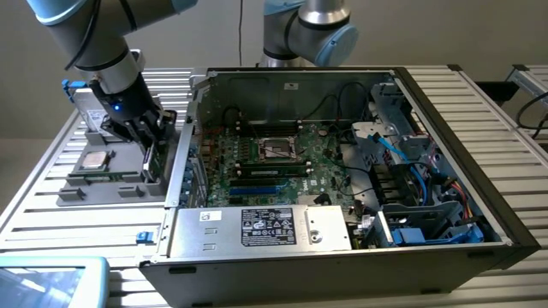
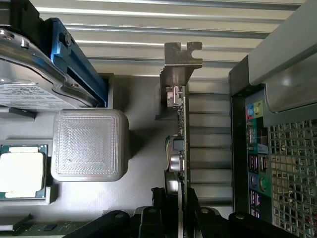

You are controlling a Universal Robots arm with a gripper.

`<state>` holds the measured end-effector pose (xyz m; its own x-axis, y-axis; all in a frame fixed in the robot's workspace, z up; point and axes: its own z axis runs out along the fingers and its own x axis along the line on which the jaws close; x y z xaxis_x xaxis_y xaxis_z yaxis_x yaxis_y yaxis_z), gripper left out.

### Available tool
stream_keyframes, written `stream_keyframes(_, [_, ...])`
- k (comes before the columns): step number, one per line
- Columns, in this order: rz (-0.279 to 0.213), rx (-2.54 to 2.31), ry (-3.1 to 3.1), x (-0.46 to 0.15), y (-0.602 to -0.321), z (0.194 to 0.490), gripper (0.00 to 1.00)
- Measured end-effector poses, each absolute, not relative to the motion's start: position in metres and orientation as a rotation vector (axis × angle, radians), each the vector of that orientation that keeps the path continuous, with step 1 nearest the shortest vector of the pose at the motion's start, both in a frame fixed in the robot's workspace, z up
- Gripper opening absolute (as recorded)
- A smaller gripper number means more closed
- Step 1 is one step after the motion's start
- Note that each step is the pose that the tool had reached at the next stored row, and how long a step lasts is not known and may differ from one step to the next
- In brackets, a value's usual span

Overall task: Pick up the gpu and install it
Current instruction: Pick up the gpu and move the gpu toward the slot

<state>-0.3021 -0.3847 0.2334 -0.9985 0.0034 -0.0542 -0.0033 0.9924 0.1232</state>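
Observation:
The gpu (image 1: 153, 162) stands on its edge in a slot of the grey holder (image 1: 111, 190), just off the open computer case's wall on the exterior view's left. In the wrist view the gpu (image 2: 177, 129) shows edge-on, with its silver end bracket (image 2: 182, 59) at the far end. My gripper (image 1: 146, 142) comes down on it from above. Its black fingers (image 2: 159, 199) press against both faces of the card, so my gripper (image 2: 175, 197) is shut on it. The card still sits in the holder.
The holder also carries a silver hard drive (image 1: 88, 115) in a blue frame and a square processor chip (image 1: 92, 160). The open case (image 1: 445, 147) lies at the exterior view's right, its motherboard (image 1: 265, 160) with blue slots (image 1: 256, 187) facing up. A power supply (image 1: 261, 228) sits at its front.

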Motion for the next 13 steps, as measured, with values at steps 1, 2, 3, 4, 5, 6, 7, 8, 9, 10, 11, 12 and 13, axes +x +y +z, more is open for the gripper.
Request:
stream_keyframes(1, [0.191,0.000,3.080,-0.302,-0.385,0.237,0.28])
stream_keyframes(2, [0.191,0.000,3.080,-0.302,-0.385,0.241,0.28])
stream_keyframes(3, [0.191,0.000,3.079,-0.302,-0.385,0.245,0.28])
stream_keyframes(4, [0.190,0.000,3.079,-0.303,-0.385,0.249,0.28])
stream_keyframes(5, [0.191,0.000,3.079,-0.303,-0.385,0.254,0.28])
stream_keyframes(6, [0.191,0.000,3.079,-0.303,-0.385,0.258,0.28])
stream_keyframes(7, [0.190,0.000,3.079,-0.303,-0.385,0.263,0.28])
stream_keyframes(8, [0.191,0.000,3.079,-0.303,-0.385,0.267,0.28])
stream_keyframes(9, [0.190,0.000,3.079,-0.303,-0.385,0.272,0.28])
stream_keyframes(10, [0.191,0.000,3.079,-0.303,-0.385,0.277,0.28])
stream_keyframes(11, [0.190,0.000,3.079,-0.303,-0.385,0.281,0.28])
stream_keyframes(12, [0.191,0.000,3.079,-0.303,-0.385,0.286,0.28])
stream_keyframes(13, [0.190,0.001,3.079,-0.303,-0.385,0.291,0.28])
